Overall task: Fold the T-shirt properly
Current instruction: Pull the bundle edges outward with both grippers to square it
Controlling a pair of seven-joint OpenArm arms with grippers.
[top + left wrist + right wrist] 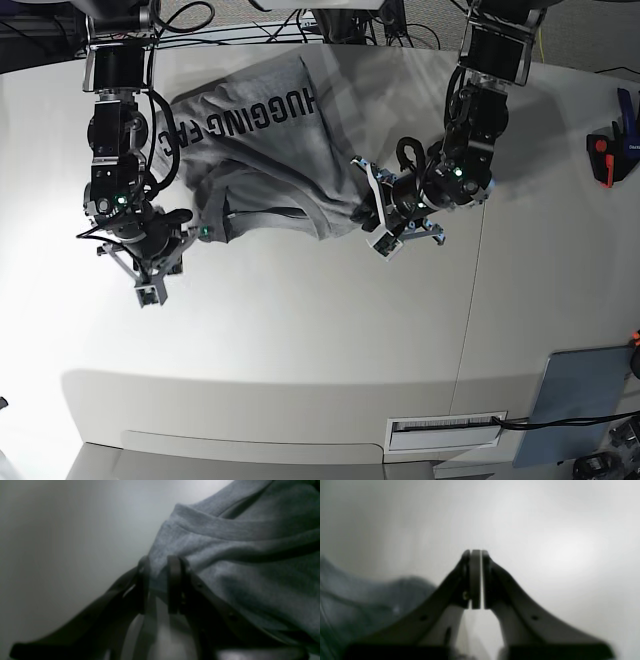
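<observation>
Grey T-shirt lay rumpled toward the table's far edge, lettering up. Left gripper stood part open over its edge; right gripper stood nearly closed on nothing, beside the cloth. Regrasping a matching edge before lifting seemed wise.

Black block capitals run across the T-shirt in the base view, upside down: "HUGGING" is clear, followed by "FAC", where a fold cuts the word off. The wrist views show only plain grey cloth without lettering. A white label strip on the bench edge carries marks too small to read.
</observation>
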